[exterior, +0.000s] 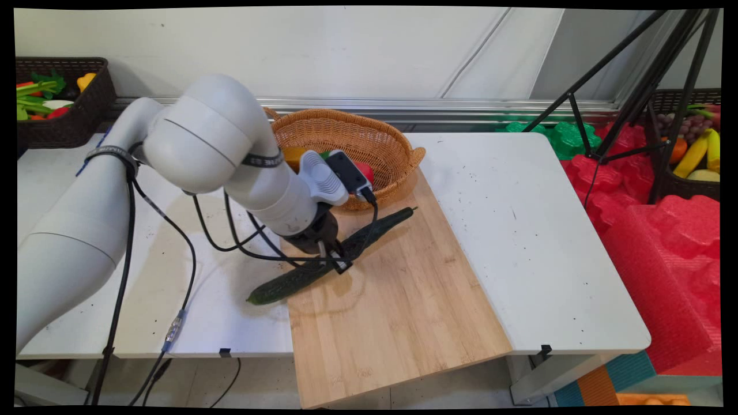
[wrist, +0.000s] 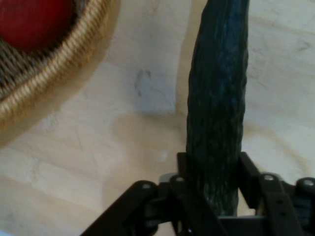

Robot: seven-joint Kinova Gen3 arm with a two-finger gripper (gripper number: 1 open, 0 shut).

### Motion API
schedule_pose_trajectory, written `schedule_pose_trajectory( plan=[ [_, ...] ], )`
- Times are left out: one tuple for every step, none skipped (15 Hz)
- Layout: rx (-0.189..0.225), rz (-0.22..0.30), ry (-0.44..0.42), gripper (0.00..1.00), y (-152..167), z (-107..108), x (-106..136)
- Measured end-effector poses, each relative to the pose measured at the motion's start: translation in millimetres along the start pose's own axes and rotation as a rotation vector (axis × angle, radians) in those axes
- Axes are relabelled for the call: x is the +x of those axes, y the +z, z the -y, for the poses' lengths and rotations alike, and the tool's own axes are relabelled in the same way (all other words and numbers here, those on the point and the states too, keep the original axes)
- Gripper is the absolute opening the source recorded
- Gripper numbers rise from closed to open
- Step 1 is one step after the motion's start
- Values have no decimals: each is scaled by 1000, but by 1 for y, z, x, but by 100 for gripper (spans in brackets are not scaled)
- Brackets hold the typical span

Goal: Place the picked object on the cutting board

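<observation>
A long dark green cucumber (exterior: 300, 278) lies slantwise across the left edge of the wooden cutting board (exterior: 398, 305), one end on the white table, the other pointing toward the basket. My gripper (exterior: 336, 257) is low over its middle and shut on it. In the hand view the cucumber (wrist: 219, 98) runs up from between the two black fingers (wrist: 248, 172), which press on both its sides.
A woven basket (exterior: 398, 155) with a red item (wrist: 32, 22) and other produce stands behind the board. Black cables hang from the arm over the table's left part. Dark baskets of toy produce sit far left (exterior: 75, 121) and far right; red foam and a tripod stand to the right.
</observation>
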Motion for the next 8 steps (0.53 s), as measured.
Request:
schedule_pose_trajectory(
  plan=[
    [6, -1, 10, 0, 3, 0, 2],
    [14, -3, 20, 100, 5, -1, 4],
    [18, -4, 27, 100, 7, -1, 5],
    [24, -6, 35, 100, 8, -2, 7],
    [28, -8, 44, 100, 8, -3, 9],
    [35, -13, 55, 100, 7, -4, 10],
    [38, -15, 64, 100, 6, -5, 12],
    [42, -20, 74, 100, 4, -6, 13]
  ],
)
